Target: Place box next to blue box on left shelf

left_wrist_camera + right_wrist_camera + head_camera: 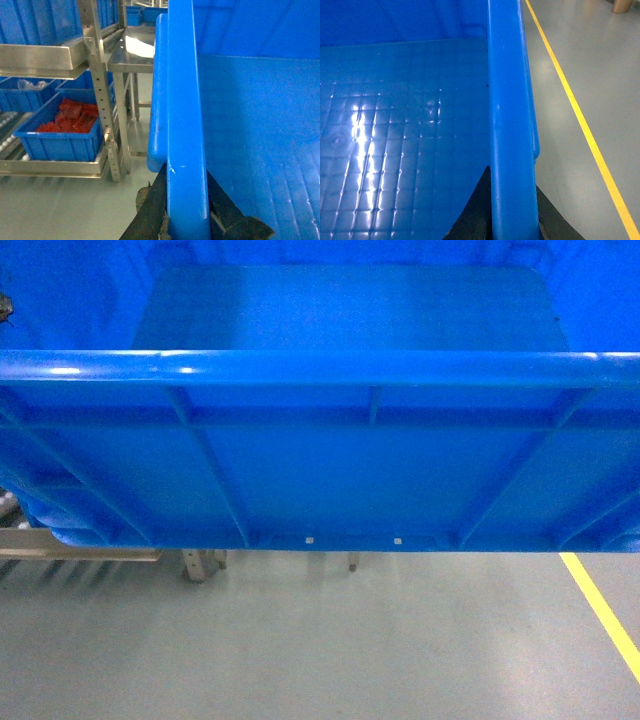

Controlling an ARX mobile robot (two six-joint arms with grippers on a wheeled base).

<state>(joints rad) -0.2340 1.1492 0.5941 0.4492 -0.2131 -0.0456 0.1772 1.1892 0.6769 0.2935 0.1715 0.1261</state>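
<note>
The left pincer [187, 220] was pinching the rim of the box [350, 460], one dark finger on the outer face of the wall and one on the inner face. The right pincer [512, 215] was clamped the same way on the opposite rim, its fingers pressed to either side of the wall. Between the two, the box hung clear of the grey floor [300, 640], open top up, filling most of the head view, its ribbed near wall facing the robot and its smooth inside bare.

Beyond the left rim stood the left shelf [55, 167], well apart from the carried box: a steel frame with white rollers at its left edge and a shiny front lip. A smaller blue bin [60, 135] holding red packets sat on its lower level, with more blue bins behind and above. A yellow line [570, 110] ran along the floor on the right side.

The carry was judged to be in hand, with placing not yet begun. The next move would call for bringing the box over to the shelf, keeping it level, and lowering it onto the rollers beside a blue bin before either grip eased.
</note>
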